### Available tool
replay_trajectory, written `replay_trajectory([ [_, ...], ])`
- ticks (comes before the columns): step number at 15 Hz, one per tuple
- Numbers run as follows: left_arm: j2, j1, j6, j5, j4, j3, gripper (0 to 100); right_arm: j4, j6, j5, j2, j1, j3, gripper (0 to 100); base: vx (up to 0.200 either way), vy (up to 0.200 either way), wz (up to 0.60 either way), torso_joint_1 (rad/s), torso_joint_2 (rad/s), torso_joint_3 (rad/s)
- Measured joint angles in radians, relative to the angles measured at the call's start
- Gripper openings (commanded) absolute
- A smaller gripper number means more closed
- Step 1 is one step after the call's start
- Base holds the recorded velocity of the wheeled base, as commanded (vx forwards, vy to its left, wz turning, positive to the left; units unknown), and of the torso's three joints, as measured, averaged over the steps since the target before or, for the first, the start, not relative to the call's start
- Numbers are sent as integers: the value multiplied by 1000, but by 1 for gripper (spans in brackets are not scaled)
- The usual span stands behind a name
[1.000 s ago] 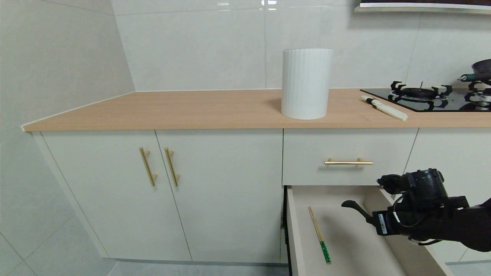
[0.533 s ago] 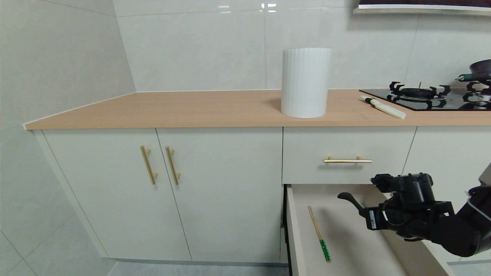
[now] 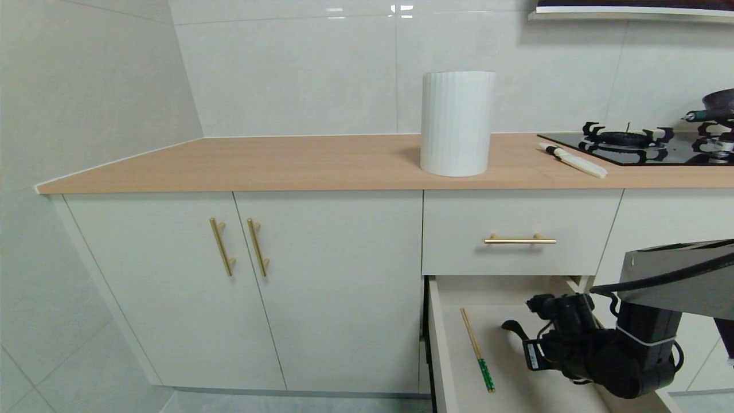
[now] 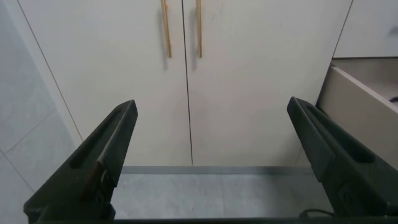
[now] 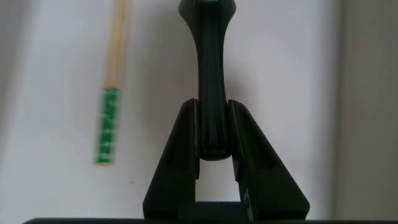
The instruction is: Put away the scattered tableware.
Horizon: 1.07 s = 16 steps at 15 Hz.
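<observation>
1. Lowered since a second ago, the right gripper hangs inside the open drawer. Its wrist view shows the jaws clamped narrow on a black utensil, possibly a spoon handle.
2. The left gripper gapes wide and empty, facing the cabinet doors.
3. Green-tipped chopsticks lie on the drawer floor, near the utensil.

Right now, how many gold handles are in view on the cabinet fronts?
3. The left door handle and right door handle stand upright, side by side, on the double doors; the drawer handle lies level on the shut drawer. The open drawer may hide a fourth.
</observation>
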State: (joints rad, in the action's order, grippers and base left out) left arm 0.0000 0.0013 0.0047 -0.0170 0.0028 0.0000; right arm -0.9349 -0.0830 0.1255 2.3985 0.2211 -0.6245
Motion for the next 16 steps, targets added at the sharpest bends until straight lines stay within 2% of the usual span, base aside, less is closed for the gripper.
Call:
replay_trajectory([
  [4,0,0,0,0,0,0,100,92,-1,7,34,8,-42,0,0,0,0,0,0,0],
  [16,0,0,0,0,0,0,100,95,-3,8,41,9,-50,0,0,0,0,0,0,0],
])
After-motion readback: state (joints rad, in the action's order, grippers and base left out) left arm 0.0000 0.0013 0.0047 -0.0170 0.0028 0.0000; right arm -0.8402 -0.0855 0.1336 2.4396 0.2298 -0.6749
